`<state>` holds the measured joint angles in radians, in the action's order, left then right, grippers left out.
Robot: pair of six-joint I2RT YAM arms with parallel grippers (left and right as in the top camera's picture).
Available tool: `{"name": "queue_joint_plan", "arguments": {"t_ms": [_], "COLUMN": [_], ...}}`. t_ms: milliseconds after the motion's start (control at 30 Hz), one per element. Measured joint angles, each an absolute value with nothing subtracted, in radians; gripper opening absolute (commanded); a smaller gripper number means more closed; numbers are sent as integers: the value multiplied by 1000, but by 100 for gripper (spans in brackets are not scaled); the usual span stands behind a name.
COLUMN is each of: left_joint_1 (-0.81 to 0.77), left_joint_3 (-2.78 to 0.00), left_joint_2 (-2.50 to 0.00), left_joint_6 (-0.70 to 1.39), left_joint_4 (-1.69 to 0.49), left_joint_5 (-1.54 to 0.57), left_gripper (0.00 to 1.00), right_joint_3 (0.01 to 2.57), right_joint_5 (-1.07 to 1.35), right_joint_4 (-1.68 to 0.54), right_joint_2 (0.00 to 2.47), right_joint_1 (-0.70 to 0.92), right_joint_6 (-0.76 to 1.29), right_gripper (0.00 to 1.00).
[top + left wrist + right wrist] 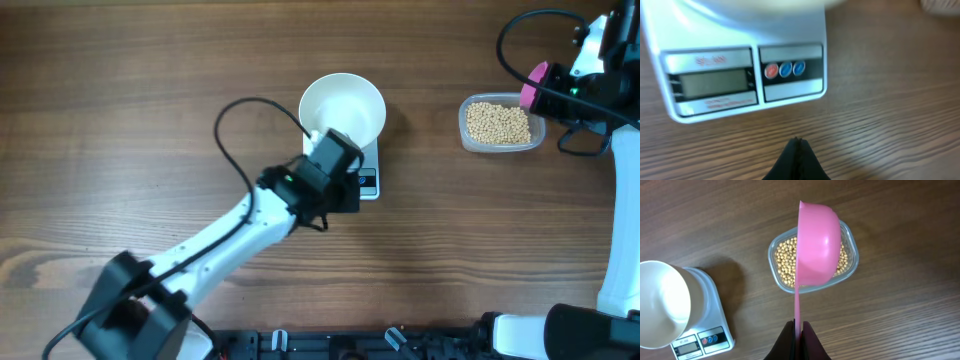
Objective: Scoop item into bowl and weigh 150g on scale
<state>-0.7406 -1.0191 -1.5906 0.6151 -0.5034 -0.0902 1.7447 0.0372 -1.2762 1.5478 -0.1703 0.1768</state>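
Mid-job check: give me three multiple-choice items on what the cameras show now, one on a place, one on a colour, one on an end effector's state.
1. Where does the bowl stand?
A. on the scale
B. on the bare table
C. on a tray

2. What colour is the scoop over the tub of beans?
A. green
B. pink
C. black

3. What state is the right end effector in?
A. open and empty
B. open around the bowl's rim
C. shut on the scoop's handle

Key:
1 A: the overhead view shows the bowl on the scale's platform.
2 B: the right wrist view shows its pink shell.
3 C: the fingers pinch the thin pink handle between them.
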Motion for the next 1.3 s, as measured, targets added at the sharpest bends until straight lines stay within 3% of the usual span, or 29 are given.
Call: {"name": "queue_joint_plan", "arguments": {"t_ms": [467,833,1300], "left_joint_1": [-754,-754,-754], "left_joint_3": [-986,-986,-986], "left_joint_2": [-1736,-1758,-1819], "left_joint_6": [615,615,615], "left_joint_4": [-258,-224,-174], "left_joint_5": [1,124,130], "left_gripper": [4,4,4], "right_joint_3": [1745,1745,1745], "right_joint_5": [39,44,44], "right_joint_4": [-1257,-1254,-1251], "right_joint_2": [1548,1548,1548], "right_joint_1": [-170,-170,-170], "right_joint_6": [177,177,177], "right_gripper": [4,4,4]}}
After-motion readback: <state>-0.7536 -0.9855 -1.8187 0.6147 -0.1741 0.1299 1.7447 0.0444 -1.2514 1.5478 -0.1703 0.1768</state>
